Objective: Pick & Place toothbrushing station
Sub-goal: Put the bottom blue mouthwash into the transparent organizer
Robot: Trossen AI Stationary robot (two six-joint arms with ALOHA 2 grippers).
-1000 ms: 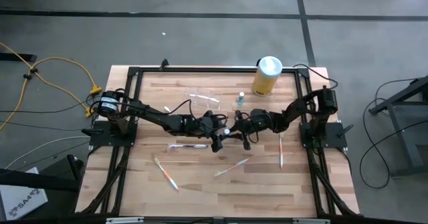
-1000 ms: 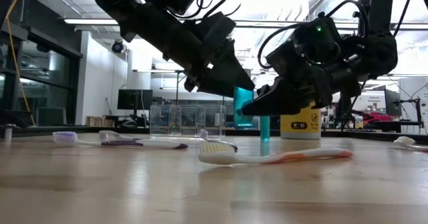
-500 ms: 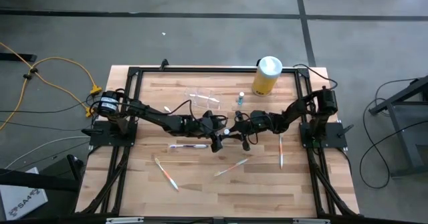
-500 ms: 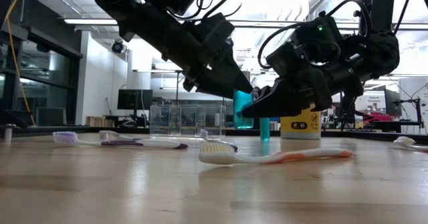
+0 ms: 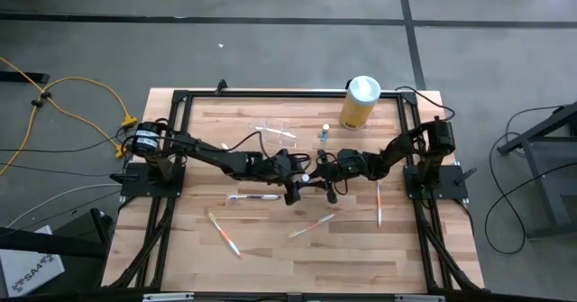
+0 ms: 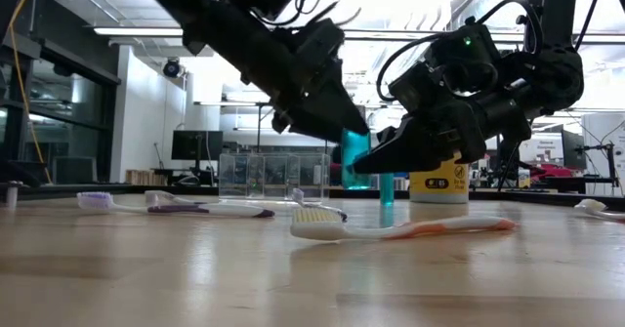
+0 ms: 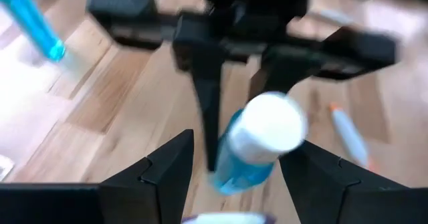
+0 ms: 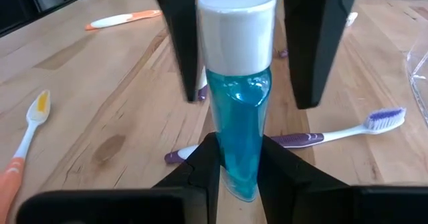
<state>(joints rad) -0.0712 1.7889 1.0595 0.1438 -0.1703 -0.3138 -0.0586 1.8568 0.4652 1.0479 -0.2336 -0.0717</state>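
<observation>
- Toothbrushing station point(image 5: 270, 127), a clear plastic holder, stands on the wooden table point(image 5: 270, 248), behind the two grippers and well apart from them.
- Right gripper point(image 8: 235, 164) is closed on a blue bottle point(image 8: 238, 110) with a white cap, and holds it above the table, in front of the holder.
- Left gripper point(image 7: 235, 167) faces the right one; its fingers are spread wide, one on each side of the capped end of the bottle, and I cannot tell if they touch it.
- A purple toothbrush point(image 5: 252, 196) lies in front of the holder.
- A yellow canister point(image 5: 359, 102) stands beside the holder, near the table's back edge.
</observation>
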